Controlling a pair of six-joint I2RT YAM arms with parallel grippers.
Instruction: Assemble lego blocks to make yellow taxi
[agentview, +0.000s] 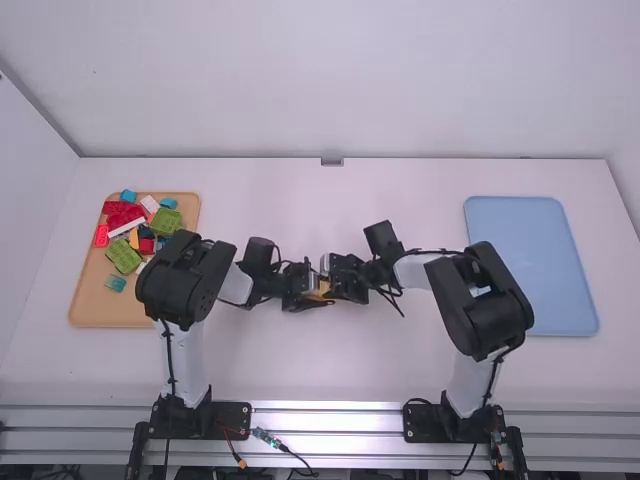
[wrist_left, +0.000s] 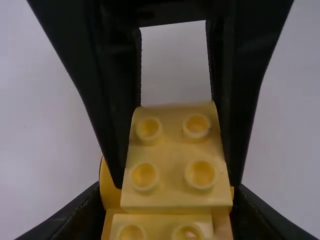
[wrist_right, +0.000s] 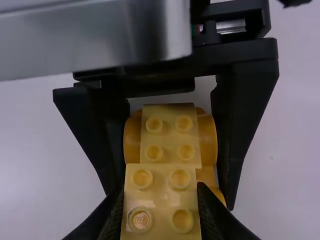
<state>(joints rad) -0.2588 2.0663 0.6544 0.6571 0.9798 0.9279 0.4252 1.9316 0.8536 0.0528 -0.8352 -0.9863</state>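
Yellow taxi blocks (wrist_left: 176, 160) sit right of the tan tray (agentview: 105, 305), where my left tool (agentview: 312, 291) and right tool (agentview: 333, 287) each close snugly around them.

Built with white links (agentview: 190, 365) and bulky, rounded black joints (agentview: 180, 282). Carries thin black cables (agentview: 170, 362) along the links. Ends in matte black left claw (agentview: 316, 294) and matching right claw (agentview: 336, 288). Sits on black base plates (agentview: 232, 418).
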